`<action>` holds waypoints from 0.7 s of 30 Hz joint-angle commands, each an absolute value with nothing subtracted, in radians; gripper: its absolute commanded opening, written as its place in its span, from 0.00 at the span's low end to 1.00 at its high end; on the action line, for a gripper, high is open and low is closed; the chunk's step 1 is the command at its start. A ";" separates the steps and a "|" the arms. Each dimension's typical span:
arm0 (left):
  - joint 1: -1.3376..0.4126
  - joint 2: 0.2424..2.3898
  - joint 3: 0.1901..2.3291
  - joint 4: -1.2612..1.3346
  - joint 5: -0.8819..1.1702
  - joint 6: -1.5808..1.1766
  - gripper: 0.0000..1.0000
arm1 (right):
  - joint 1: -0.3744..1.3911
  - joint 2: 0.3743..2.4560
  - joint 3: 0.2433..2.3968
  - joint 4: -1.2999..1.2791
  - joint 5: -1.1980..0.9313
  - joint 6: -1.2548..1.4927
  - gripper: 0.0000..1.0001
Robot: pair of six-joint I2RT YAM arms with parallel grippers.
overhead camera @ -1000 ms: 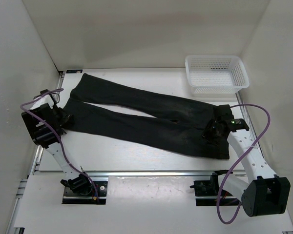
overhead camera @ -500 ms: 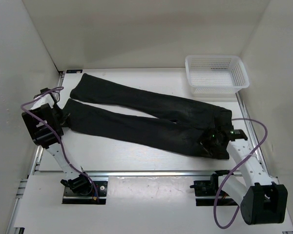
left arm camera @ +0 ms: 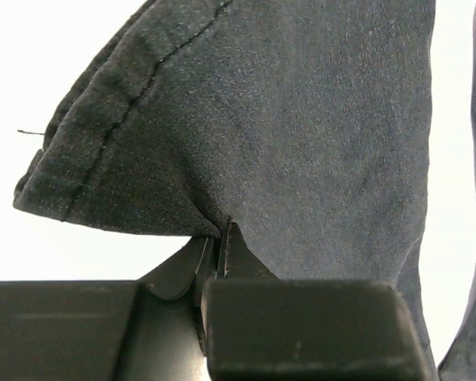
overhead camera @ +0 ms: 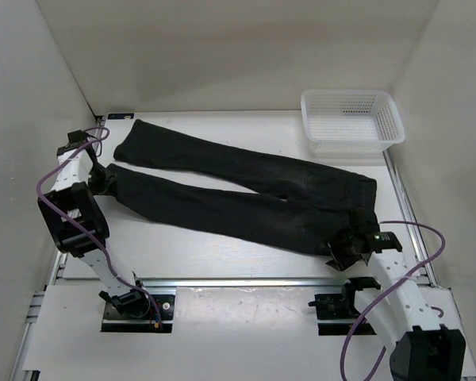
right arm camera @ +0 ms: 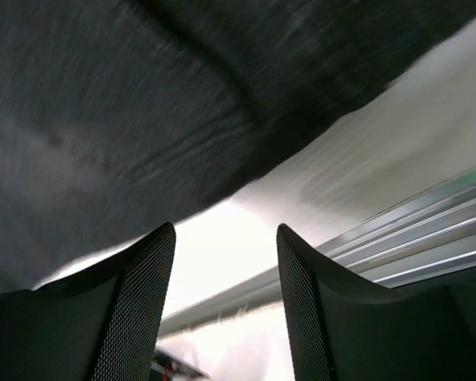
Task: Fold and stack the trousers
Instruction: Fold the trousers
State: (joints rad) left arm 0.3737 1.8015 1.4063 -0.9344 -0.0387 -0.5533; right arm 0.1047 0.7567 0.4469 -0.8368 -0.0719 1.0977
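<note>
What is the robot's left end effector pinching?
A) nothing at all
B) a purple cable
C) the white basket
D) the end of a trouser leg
D: in the left wrist view the left end effector is shut tight on the hem end of the trousers, with the dark fabric bunching where the fingers meet.

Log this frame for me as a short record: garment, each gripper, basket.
trousers: unfolded, flat on the table, legs toward the left
left gripper: shut on the near leg's hem
right gripper: open, at the waist's near edge, holding nothing
basket: far right corner, empty, apart from the trousers
</note>
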 commanded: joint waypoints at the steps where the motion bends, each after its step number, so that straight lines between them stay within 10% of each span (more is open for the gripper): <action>1: 0.379 1.759 1.433 -0.937 -0.055 -0.565 0.10 | 0.103 0.828 0.472 -0.818 0.058 1.157 0.59; 10: 0.379 1.749 1.489 -0.989 -0.064 -0.574 0.10 | 0.103 0.940 0.485 -0.773 0.238 1.212 0.45; 21: 0.379 1.740 1.532 -1.026 -0.083 -0.574 0.10 | 0.103 0.959 0.506 -0.721 0.325 1.203 0.56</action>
State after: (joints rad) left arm 0.3767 1.8011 1.4956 -1.0183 -0.0566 -0.5694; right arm 0.1047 0.9352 0.4713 -0.7670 0.2707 1.1915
